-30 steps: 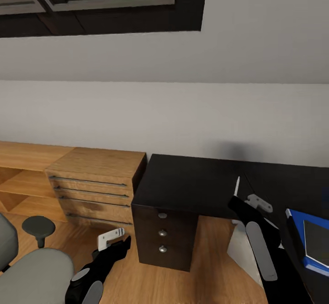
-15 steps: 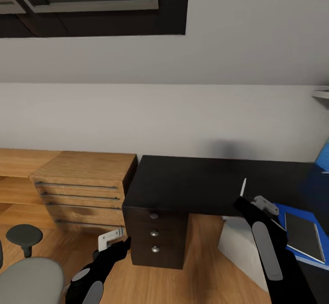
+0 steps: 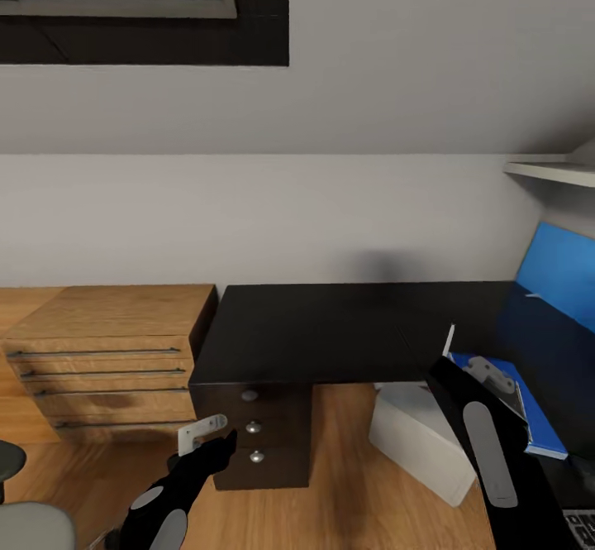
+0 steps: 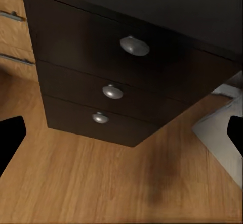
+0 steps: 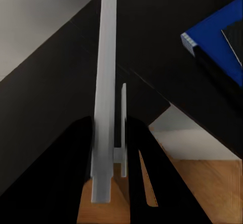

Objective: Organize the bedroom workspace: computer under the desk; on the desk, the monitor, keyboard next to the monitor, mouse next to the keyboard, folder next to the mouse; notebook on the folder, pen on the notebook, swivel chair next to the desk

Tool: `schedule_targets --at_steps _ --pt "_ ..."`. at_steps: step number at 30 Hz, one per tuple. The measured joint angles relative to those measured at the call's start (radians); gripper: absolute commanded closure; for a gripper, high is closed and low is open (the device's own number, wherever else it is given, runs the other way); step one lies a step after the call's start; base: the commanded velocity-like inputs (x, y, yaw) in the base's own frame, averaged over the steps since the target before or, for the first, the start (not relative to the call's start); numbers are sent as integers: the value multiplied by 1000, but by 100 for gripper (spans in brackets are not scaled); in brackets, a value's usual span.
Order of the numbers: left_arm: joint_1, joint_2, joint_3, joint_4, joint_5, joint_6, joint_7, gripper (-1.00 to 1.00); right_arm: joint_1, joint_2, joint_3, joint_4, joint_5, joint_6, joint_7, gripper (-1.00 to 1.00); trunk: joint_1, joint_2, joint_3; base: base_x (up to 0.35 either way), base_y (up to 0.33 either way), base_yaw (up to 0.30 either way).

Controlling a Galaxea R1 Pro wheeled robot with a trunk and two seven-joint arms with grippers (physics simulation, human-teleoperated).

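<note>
Grippers come first: the left gripper (image 3: 201, 434) hangs spread and empty before the desk's (image 3: 347, 331) dark drawers, while the right gripper (image 5: 109, 148) pinches the upright whitish pen (image 5: 105, 82). Behind the right arm the blue folder (image 3: 529, 405) lies on the desk, largely hidden; a pale box (image 3: 421, 438) shows beneath.

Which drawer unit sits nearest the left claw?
The black drawer unit with round silver knobs, under the desk; the wooden drawer unit with bar handles sits beyond the left claw.
</note>
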Motion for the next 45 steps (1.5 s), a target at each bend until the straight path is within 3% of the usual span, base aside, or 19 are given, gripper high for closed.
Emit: schedule_targets --at_steps 17,27,29,31,37,45 --pt "0 0 -1 0 1 0 0 -100 0 0 -6 2 0 0 1 100 0 0 6 0 0 -254" --pt "0 0 0 0 -1 0 0 -100 0 -2 -2 20 18 -13 8 100 0 0 6 0 0 -19" --pt "0 0 0 0 -1 0 0 -100 0 -10 -4 33 32 -13 8 100 0 0 6 0 0 0" --pt "0 -1 -1 0 -1 0 0 -100 -2 -38 -5 63 54 -12 8 100 0 0 6 0 0 0" --pt "0 -1 -2 0 -3 1 0 -100 -13 -86 0 190 71 -9 9 100 0 0 6 0 0 0" --pt "0 -1 -11 0 -5 -1 0 -100 -23 -98 4 259 79 -10 10 100 0 0 6 107 0 0"
